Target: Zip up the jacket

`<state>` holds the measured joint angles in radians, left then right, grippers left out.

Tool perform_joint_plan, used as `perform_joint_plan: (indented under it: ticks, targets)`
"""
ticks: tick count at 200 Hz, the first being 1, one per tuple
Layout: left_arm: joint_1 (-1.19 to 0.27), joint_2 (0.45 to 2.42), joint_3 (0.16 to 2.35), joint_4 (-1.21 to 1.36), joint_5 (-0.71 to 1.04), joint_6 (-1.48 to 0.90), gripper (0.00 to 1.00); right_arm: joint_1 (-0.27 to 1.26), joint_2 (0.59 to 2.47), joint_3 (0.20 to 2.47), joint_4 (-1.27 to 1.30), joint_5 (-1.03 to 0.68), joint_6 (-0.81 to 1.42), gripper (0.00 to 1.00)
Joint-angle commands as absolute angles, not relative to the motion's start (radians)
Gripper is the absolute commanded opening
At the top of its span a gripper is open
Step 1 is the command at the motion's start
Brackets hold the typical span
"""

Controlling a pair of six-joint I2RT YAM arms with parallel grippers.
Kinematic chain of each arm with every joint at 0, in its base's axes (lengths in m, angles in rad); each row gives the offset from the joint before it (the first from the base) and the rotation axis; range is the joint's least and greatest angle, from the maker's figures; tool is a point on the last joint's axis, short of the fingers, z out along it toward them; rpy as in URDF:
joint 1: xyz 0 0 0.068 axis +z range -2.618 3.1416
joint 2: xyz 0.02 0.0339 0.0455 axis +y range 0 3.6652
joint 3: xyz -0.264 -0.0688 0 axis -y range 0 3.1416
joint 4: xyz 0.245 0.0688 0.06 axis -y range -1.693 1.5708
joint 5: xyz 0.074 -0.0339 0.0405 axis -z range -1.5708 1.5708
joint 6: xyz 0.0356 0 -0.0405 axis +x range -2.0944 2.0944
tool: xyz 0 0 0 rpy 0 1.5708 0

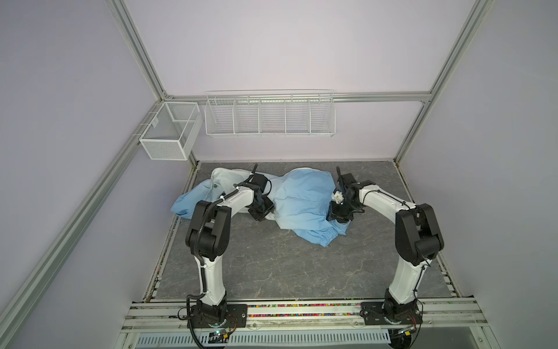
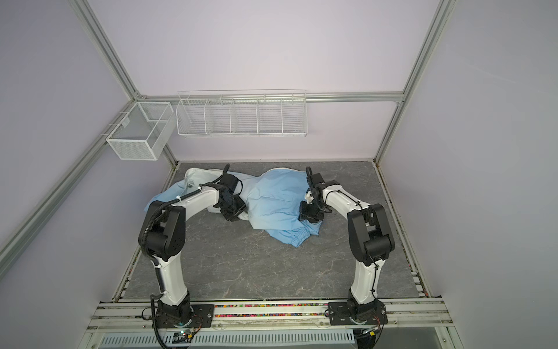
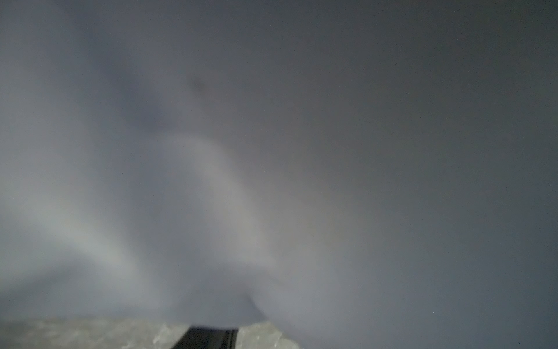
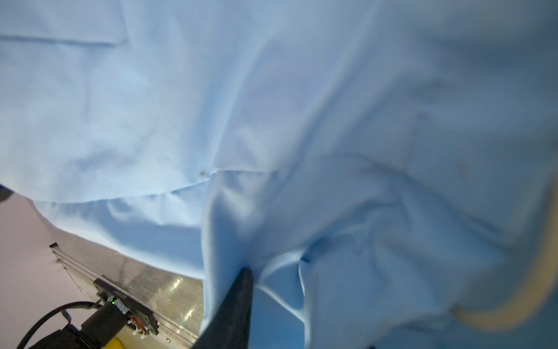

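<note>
Right wrist view: thin, creased blue jacket drapes right pincer; left pincer blurred; grips unclear

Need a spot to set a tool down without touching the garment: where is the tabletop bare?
The near half of the table is bare, between the left arm and right arm, from the front rail up to the jacket. The far band is crowded: jacket, left hand and right hand at it.

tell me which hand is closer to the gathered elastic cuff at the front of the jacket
Right. The right hand is down on the jacket just behind the cuff; the left hand sits at the jacket's pale edge, well off to the cuff's left.
</note>
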<state>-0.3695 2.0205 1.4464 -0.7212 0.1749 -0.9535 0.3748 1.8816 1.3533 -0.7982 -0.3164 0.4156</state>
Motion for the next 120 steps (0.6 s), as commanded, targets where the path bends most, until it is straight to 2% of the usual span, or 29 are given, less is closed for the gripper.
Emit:
perform_joint_plan:
  ticks: [1,63,82,102,120]
  targets:
    - [-0.349,2.095,1.578,-0.764,0.123,-0.871,0.49,0.443,1.869,1.319,-0.776,-0.377,0.428,0.31]
    - [-0.302,2.347,2.029,-0.944,0.147,-0.725,0.5,0.679,1.917,1.451,-0.76,-0.48,0.442,0.3]
    - [-0.292,2.392,2.119,-0.983,0.164,-0.699,0.51,0.735,1.942,1.523,-0.773,-0.493,0.421,0.32]
    - [-0.264,2.36,2.099,-0.996,0.155,-0.708,0.54,0.737,1.931,1.568,-0.786,-0.476,0.422,0.44]
    - [-0.234,2.267,2.019,-0.989,0.133,-0.716,0.57,0.693,1.882,1.585,-0.795,-0.462,0.428,0.63]
